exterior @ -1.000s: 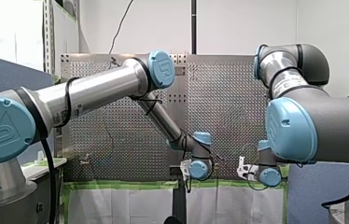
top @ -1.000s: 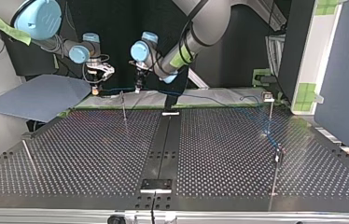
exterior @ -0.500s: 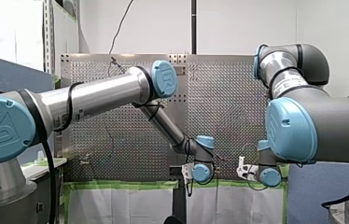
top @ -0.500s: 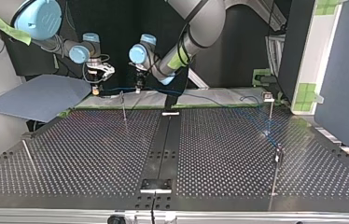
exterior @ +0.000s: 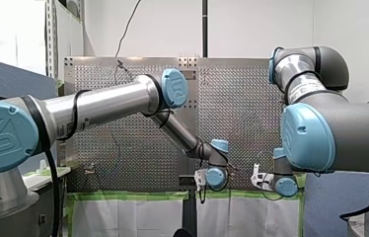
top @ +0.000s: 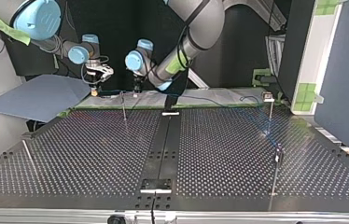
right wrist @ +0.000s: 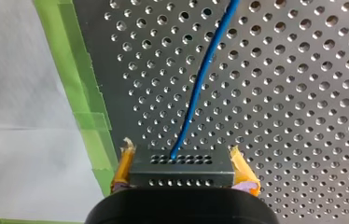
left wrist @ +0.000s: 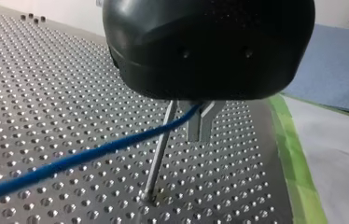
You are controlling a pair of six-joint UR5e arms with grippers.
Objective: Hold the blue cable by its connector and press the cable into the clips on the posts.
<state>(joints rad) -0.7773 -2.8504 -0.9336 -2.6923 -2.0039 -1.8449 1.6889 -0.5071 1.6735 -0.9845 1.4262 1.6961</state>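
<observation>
Blue cable [right wrist: 200,79]: 1 length, its dark perforated connector [right wrist: 182,177] clamped between the yellow pads [right wrist: 122,165] of my right gripper [right wrist: 183,164]. Location: far edge of the perforated table [left wrist: 46,93], left of centre in the top view, just beside green tape [right wrist: 74,70]. From there the cable runs right to my left gripper [left wrist: 199,133], whose 2 metal fingers [left wrist: 193,123] close on it just beside 1 thin post [left wrist: 157,161].

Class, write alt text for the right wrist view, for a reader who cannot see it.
My right gripper, with yellow pads, clamps a dark connector. From it the blue cable runs ahead over the perforated table, whose edge beside the gripper carries green tape.
</observation>
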